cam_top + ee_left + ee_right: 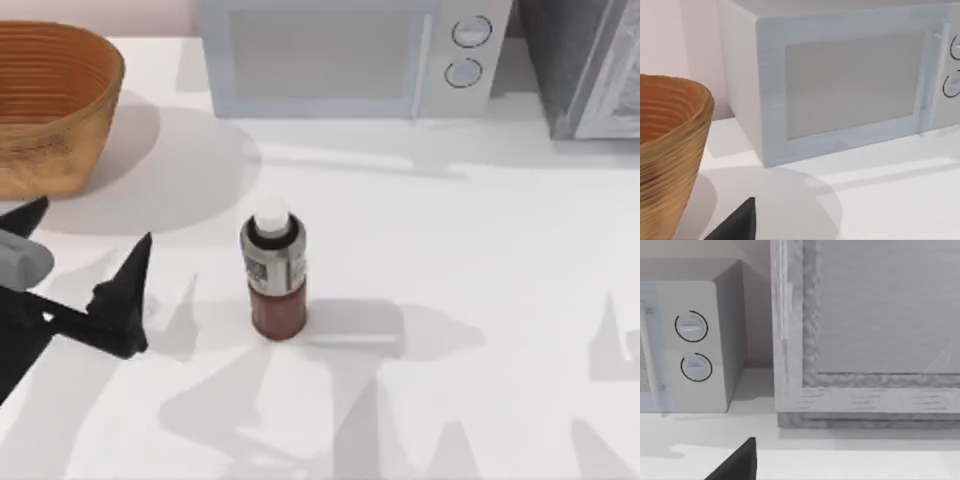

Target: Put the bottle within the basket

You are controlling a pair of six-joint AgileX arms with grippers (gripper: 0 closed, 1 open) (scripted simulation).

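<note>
A: Top view first, at the surface's left edge. What sits in the far left corner?

B: The wicker basket, round and orange-tan, with ribbed inner walls. In the left wrist view the same basket stands beside the microwave.

A: And nearer the front on that side?

B: The left gripper, dark, hovering over the left edge, in front of the basket. Its jaws stand wide apart with nothing between them, the tips pointing toward the back of the surface.

A: Where is the bottle?

B: The bottle stands upright on the surface, a little left of the middle, well apart from the basket and to the right of the left gripper, not touching it. It has reddish-brown contents, a grey-silver label, a dark neck and a white cap.

A: Behind it?

B: A pale microwave along the back edge, with two round knobs on its right side. A grey cabinet fills the far right corner.

A: The right arm?

B: One dark finger of it shows in the right wrist view, facing the microwave's knobs and the cabinet; I cannot tell how its jaws stand.
</note>
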